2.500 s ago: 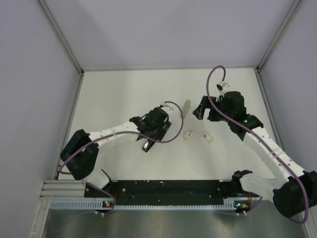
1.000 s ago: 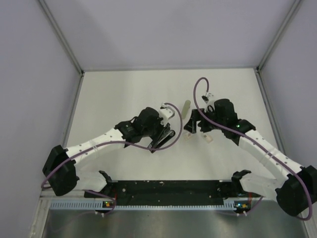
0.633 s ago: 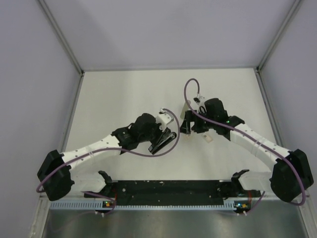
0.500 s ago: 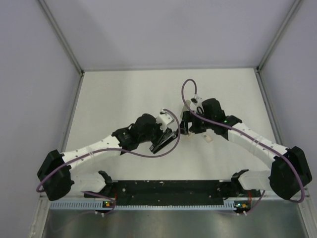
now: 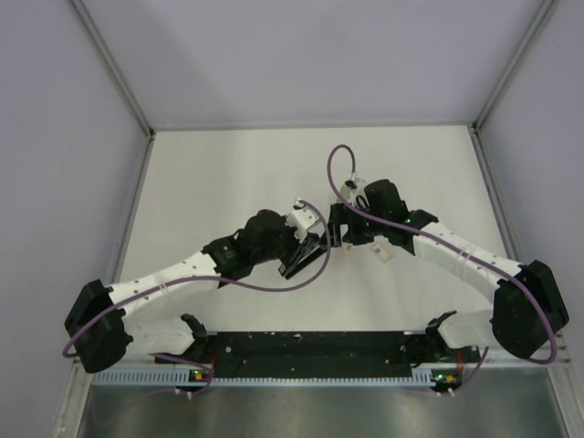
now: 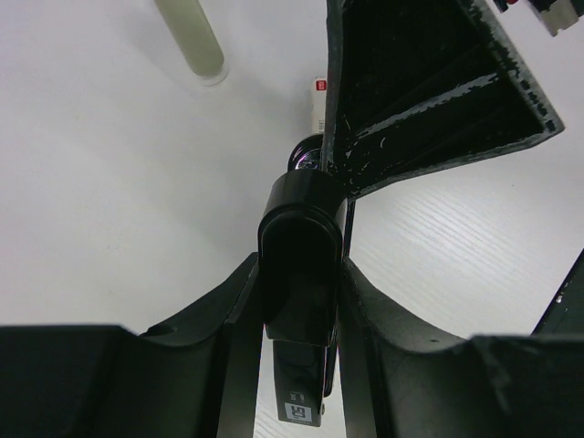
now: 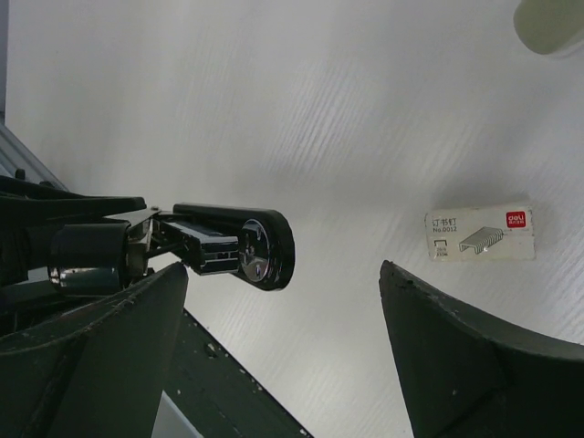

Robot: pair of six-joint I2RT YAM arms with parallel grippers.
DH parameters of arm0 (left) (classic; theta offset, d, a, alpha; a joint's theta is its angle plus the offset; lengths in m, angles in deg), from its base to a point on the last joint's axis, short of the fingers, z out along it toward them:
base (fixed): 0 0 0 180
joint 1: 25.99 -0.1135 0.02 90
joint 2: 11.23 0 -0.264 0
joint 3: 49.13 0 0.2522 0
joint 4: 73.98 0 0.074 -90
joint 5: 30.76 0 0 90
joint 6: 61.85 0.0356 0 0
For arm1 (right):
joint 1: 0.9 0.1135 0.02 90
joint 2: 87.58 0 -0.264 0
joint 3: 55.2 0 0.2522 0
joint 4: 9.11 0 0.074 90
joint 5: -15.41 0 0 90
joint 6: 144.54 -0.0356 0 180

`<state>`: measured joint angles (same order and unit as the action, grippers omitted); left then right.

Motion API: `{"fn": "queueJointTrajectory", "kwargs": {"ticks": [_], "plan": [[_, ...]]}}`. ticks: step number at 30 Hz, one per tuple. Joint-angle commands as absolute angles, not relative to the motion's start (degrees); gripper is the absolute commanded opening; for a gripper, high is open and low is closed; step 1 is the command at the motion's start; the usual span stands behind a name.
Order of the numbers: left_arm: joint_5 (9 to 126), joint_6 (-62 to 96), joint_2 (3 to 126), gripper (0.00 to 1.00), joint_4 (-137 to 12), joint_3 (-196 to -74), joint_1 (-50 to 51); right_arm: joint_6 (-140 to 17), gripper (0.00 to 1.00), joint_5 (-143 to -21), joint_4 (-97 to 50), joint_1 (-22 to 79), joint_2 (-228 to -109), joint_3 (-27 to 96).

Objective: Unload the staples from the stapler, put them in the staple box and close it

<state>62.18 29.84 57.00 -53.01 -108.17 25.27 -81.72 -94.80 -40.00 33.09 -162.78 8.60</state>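
The black stapler (image 6: 301, 274) is clamped between my left gripper's (image 6: 302, 266) fingers and held above the table, its front end pointing toward the right arm. In the top view the stapler (image 5: 308, 256) sits at the centre with the left gripper (image 5: 299, 248) shut on it. My right gripper (image 5: 336, 230) is open just beyond the stapler's tip. In the right wrist view the stapler's front end (image 7: 245, 246), with a shiny round metal part, lies between the open right gripper's (image 7: 283, 274) fingers, touching neither.
A pale olive-grey bar (image 6: 190, 38) lies on the white table beyond the stapler. A small beige staple box (image 7: 479, 234) lies near it, and another beige piece (image 5: 382, 255) lies under the right arm. The black base rail (image 5: 310, 347) runs along the near edge.
The right gripper has moved left, up to the stapler's tip. The left arm has kept the stapler in about the same place, still clamped.
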Motion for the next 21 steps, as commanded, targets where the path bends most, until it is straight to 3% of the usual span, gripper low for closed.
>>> {"fn": "queueJointTrajectory", "kwargs": {"ticks": [1, 21], "plan": [[63.72, 30.08, 53.81, 0.00, -59.69, -108.59, 25.69, -82.05, 0.86, -94.63, -37.90, 34.08, -163.08, 11.47], [64.95, 28.32, 38.61, 0.00, -71.37, -100.16, 25.69, -82.31, 0.86, -89.36, -41.68, 34.08, -164.48, 10.86]]}}
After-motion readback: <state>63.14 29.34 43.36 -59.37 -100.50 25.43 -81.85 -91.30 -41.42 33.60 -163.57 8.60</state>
